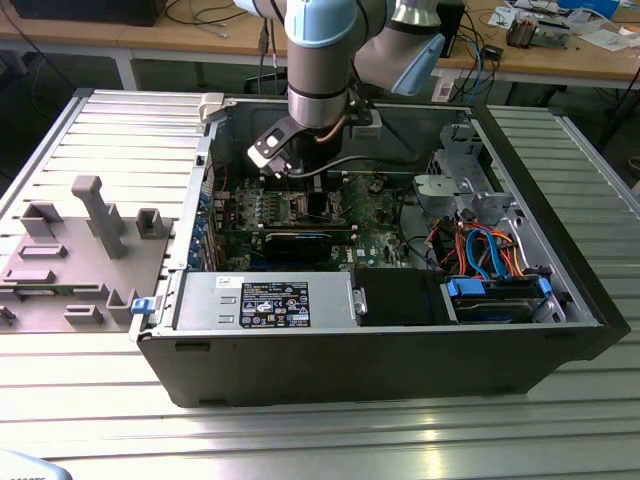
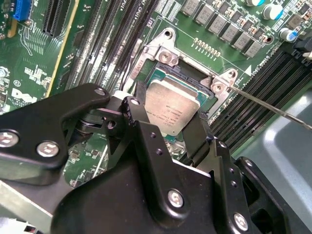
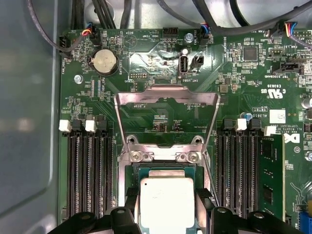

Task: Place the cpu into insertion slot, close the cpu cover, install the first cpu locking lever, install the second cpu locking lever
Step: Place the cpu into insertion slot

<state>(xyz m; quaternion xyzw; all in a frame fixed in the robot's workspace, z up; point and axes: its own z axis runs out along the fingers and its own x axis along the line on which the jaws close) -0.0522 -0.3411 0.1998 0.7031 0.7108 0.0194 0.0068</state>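
The cpu (image 2: 170, 109) is a pale silvery square held flat between my two black fingers (image 2: 134, 114), directly over the insertion slot (image 2: 181, 74). In the first wrist view the cpu (image 3: 167, 204) covers most of the slot (image 3: 165, 169), with a finger on either side of it. My gripper (image 2: 168, 122) is shut on the cpu. The cpu cover (image 3: 165, 94) stands swung open beyond the slot, hinged at its screws. A thin metal lever (image 2: 273, 109) sticks out beside the slot. In the exterior view my gripper (image 1: 300, 185) reaches down into the computer case over the motherboard (image 1: 375, 215).
Black memory slots (image 3: 87, 165) run along both sides of the socket. The case wall (image 1: 350, 370), a power supply (image 1: 265, 300), a drive cage (image 1: 455, 185) and coloured cables (image 1: 480, 250) surround the board. A grey fixture (image 1: 95, 215) stands on the table at the exterior view's left.
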